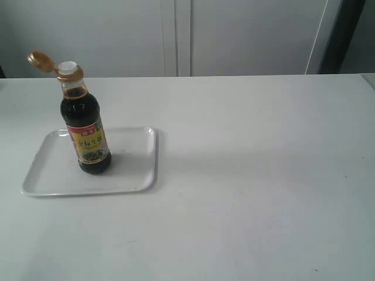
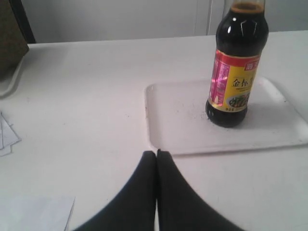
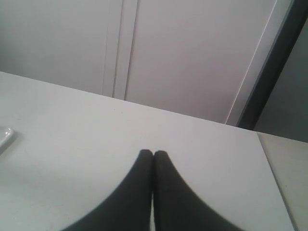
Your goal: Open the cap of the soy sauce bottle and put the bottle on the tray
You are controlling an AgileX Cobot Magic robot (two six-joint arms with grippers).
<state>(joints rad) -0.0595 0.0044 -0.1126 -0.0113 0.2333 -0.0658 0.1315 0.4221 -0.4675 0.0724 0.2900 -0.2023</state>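
The soy sauce bottle (image 1: 87, 124) stands upright on the white tray (image 1: 53, 175) at the left of the table. Its orange-brown cap (image 1: 40, 60) is flipped open and hangs back from the neck, showing the white spout (image 1: 67, 67). In the left wrist view the bottle (image 2: 236, 72) stands on the tray (image 2: 183, 125) ahead of my left gripper (image 2: 156, 153), which is shut on nothing, apart from the bottle. My right gripper (image 3: 153, 153) is shut and empty over bare table, far from the bottle. Neither gripper shows in the exterior view.
White paper sheets (image 2: 33, 211) lie on the table beside the left gripper. A dark object (image 2: 10, 43) sits at the table's far edge in the left wrist view. The tray's corner (image 3: 5, 135) peeks into the right wrist view. Grey cabinet doors (image 1: 176, 35) stand behind the table.
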